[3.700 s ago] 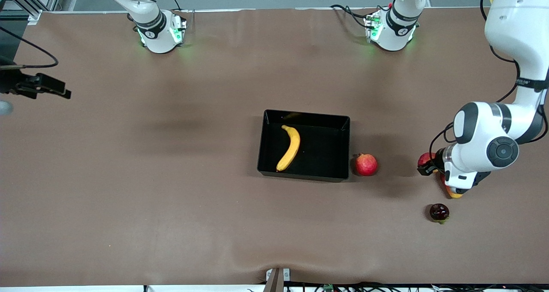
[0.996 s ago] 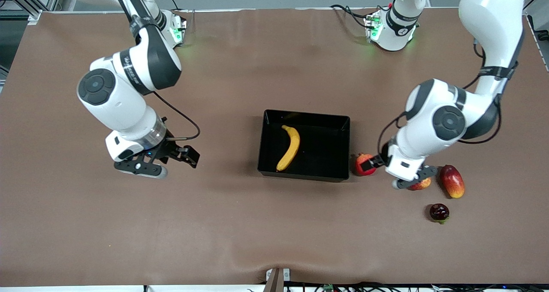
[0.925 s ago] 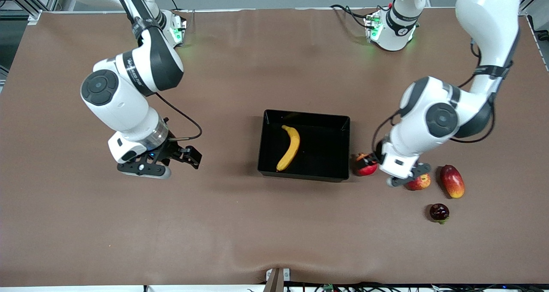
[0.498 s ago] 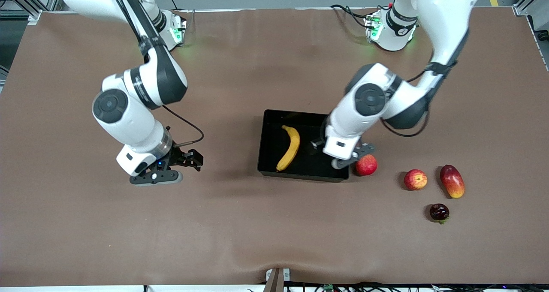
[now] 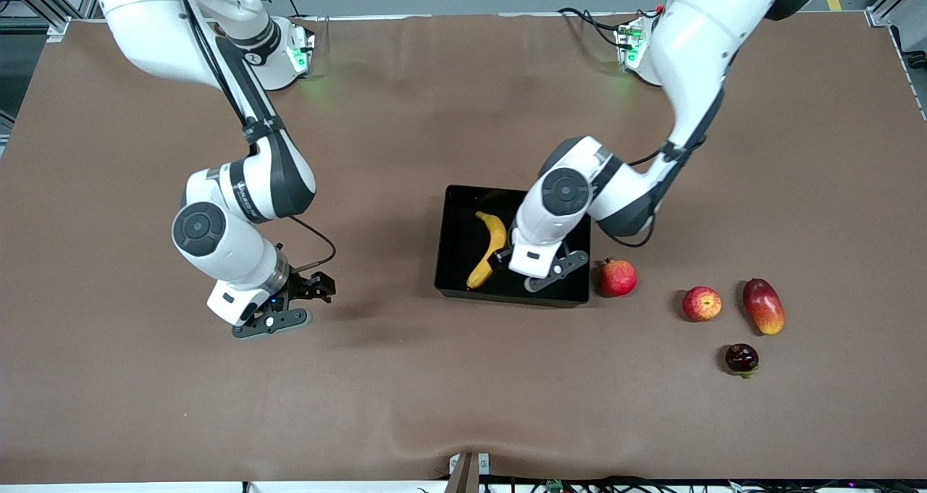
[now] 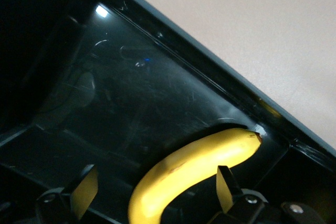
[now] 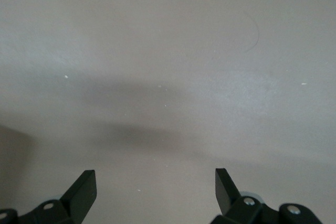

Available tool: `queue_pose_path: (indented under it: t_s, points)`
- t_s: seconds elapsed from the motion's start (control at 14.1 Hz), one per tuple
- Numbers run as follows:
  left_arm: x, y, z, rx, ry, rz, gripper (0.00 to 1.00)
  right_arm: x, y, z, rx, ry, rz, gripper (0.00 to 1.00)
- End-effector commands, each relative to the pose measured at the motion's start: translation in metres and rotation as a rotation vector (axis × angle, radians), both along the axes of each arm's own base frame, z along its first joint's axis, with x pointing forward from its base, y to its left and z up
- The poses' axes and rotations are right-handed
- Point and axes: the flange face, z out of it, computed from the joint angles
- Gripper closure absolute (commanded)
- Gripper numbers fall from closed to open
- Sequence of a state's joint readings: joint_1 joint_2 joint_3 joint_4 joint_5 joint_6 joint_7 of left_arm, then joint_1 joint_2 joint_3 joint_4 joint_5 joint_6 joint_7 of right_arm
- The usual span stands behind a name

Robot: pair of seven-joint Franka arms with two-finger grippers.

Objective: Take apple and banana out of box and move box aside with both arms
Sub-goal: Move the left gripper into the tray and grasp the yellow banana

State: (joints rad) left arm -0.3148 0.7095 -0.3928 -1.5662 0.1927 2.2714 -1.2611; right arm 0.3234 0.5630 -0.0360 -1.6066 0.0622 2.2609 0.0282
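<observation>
I see the left gripper over the box, fingers released astride the banana; right gripper released above bare surface; the apple sits toward the left arm's end.

the left arm reaches down from the upper right of the front view, its left gripper near the frame's centre, fingers spread. the right gripper hangs centre-left, fingers apart.
</observation>
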Motion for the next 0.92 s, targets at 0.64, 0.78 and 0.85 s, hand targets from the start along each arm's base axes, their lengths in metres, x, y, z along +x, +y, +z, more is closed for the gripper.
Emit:
queue_pose_path:
  t_s: [0.64, 0.78, 0.85]
  points:
    - [-0.022, -0.048, -0.055, 0.056, -0.036, -0.087, 0.0, 0.027, 0.05, -0.007, 0.102, -0.034, 0.04, 0.0]
    - [-0.029, -0.053, -0.066, 0.083, -0.05, -0.176, 0.03, 0.031, 0.059, -0.005, 0.161, -0.031, 0.001, 0.0]
    - [-0.031, -0.053, -0.071, 0.087, -0.044, -0.183, 0.06, 0.032, 0.066, -0.007, 0.177, -0.028, -0.022, 0.0]
